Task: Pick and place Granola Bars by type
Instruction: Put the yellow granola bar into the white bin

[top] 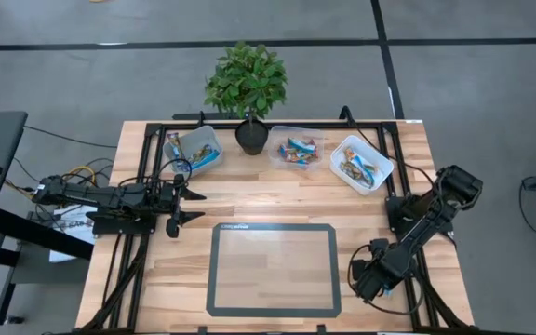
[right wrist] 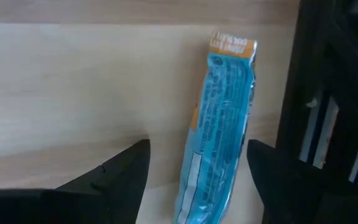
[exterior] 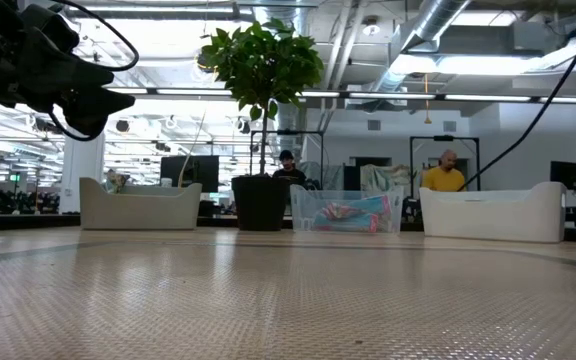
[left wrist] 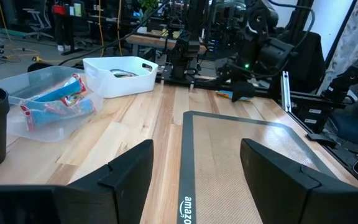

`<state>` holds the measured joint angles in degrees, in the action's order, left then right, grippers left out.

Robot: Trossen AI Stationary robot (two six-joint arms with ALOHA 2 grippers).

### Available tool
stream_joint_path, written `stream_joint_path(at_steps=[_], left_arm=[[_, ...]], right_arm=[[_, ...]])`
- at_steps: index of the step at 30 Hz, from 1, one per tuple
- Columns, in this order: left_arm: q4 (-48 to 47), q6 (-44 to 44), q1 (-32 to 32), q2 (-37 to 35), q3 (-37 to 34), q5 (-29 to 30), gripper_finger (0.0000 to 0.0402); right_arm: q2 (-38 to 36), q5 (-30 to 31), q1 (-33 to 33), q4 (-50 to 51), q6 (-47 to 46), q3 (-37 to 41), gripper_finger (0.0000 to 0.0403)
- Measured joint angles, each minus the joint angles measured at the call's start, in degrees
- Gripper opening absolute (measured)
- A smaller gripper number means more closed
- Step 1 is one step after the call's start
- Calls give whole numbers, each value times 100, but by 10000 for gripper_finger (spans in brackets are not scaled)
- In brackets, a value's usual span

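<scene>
Wooden counter (top: 277, 195) carried three tubs of granola bars (top: 298, 151) at its far edge, one blue bar (right wrist: 219, 124) lay flat between the parted fingers of the right claw (top: 368, 279), ungripped, left claw (top: 177, 206) open, empty.

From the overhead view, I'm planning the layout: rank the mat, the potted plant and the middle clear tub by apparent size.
1. Mat
2. Potted plant, though it stands taller, nearer the camera
3. Middle clear tub
</scene>
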<state>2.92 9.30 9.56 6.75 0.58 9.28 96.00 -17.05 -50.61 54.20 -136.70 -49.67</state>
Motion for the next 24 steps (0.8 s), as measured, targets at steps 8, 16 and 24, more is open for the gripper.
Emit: stream_joint_path(at_steps=[8, 16, 24], left_arm=[[0, 0, 0, 1, 0, 4, 233], [-1, -17, 0, 0, 0, 7, 233], [-2, -46, 0, 1, 0, 11, 233]], right_arm=[[-31, -107, -52, -224, 0, 217, 235], [-17, 103, 26, -493, 15, 234, 100], [-1, 433, 474, -471, 666, 110, 23]])
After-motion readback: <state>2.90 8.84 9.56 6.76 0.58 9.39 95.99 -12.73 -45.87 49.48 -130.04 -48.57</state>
